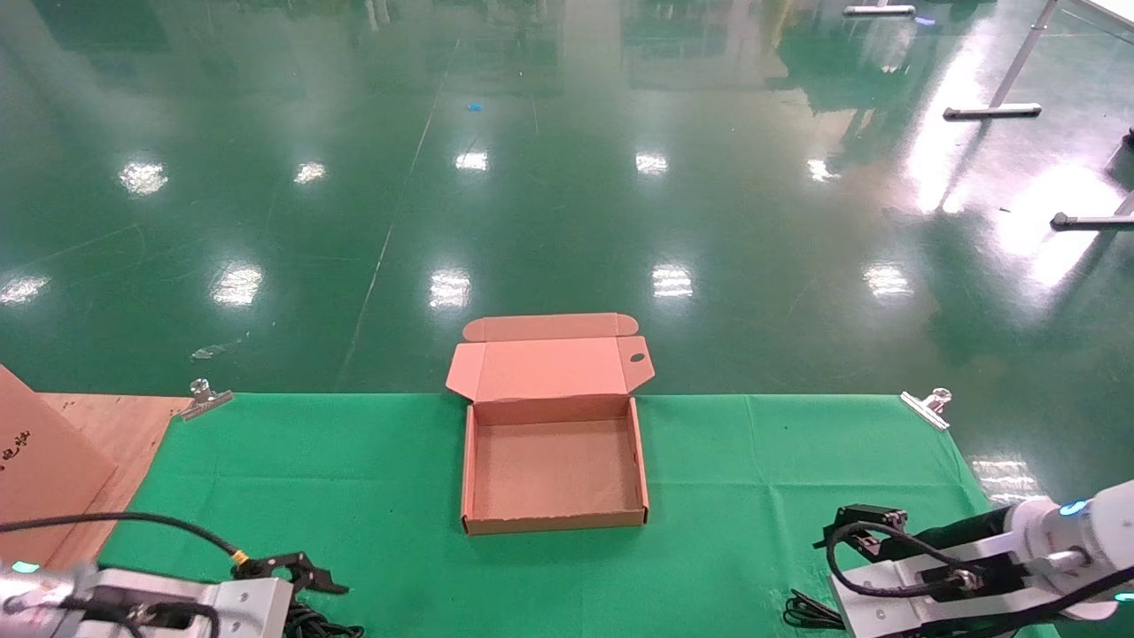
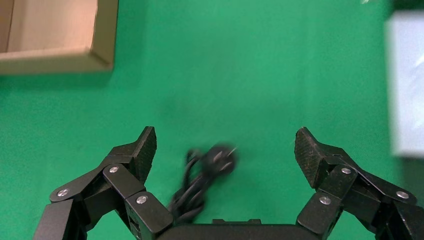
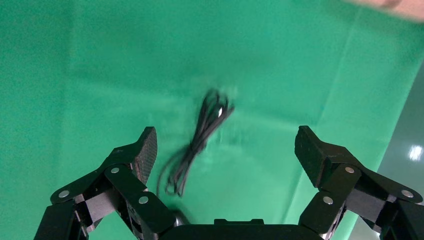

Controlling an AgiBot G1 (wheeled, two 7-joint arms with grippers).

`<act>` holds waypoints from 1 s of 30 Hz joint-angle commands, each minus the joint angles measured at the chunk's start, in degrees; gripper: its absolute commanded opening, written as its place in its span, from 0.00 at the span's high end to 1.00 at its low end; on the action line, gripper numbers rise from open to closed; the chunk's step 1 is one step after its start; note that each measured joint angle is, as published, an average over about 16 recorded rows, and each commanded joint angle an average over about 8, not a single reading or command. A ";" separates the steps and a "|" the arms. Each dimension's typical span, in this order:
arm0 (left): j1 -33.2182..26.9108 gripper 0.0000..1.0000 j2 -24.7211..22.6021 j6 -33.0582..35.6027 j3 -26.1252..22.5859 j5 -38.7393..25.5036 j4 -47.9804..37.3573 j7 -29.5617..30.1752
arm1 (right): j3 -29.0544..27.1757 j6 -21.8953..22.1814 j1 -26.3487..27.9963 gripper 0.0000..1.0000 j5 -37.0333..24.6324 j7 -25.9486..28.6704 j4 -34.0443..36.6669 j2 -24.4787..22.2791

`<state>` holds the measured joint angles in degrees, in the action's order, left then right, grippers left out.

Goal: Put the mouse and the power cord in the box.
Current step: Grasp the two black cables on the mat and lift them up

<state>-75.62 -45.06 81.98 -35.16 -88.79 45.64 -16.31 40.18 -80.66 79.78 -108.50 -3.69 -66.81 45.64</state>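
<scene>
The brown box (image 1: 469, 461) lies open at the middle of the green cloth, lid folded back, nothing inside; its corner (image 2: 102, 52) shows in the left wrist view. The power cord (image 2: 202, 180), a black bundle with a chunky plug, lies on the cloth below my left gripper (image 2: 225, 135), which is open and hovers over it at the near left (image 1: 301, 571). Of the mouse, the thin bundled cable (image 3: 200, 142) shows on the cloth below my open right gripper (image 3: 225, 132), at the near right (image 1: 864, 523). The gripper base hides most of the mouse's body.
A large cardboard sheet (image 1: 40, 461) leans on a wooden board (image 1: 115, 425) at the far left. Metal clips (image 1: 205, 397) (image 1: 926, 408) pin the cloth's back corners. Beyond the table's far edge is glossy green floor.
</scene>
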 commanded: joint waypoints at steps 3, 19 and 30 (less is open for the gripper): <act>-3.17 0.00 -3.12 -3.04 -2.74 -6.81 -4.83 -6.42 | 2.12 3.26 -0.18 0.00 -5.96 -1.78 3.60 1.82; -10.66 0.10 -11.61 -10.08 -5.36 -12.73 -27.75 -21.32 | 2.71 13.07 1.54 0.00 -7.10 -13.60 29.02 10.33; -13.19 1.00 -13.63 -12.65 -5.77 -13.62 -36.58 -26.79 | 2.44 14.60 4.53 1.00 -5.62 -20.80 41.26 14.70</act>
<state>-88.68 -58.59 69.46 -40.85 -102.27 9.26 -42.86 42.63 -66.03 84.21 -114.20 -24.25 -25.86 60.20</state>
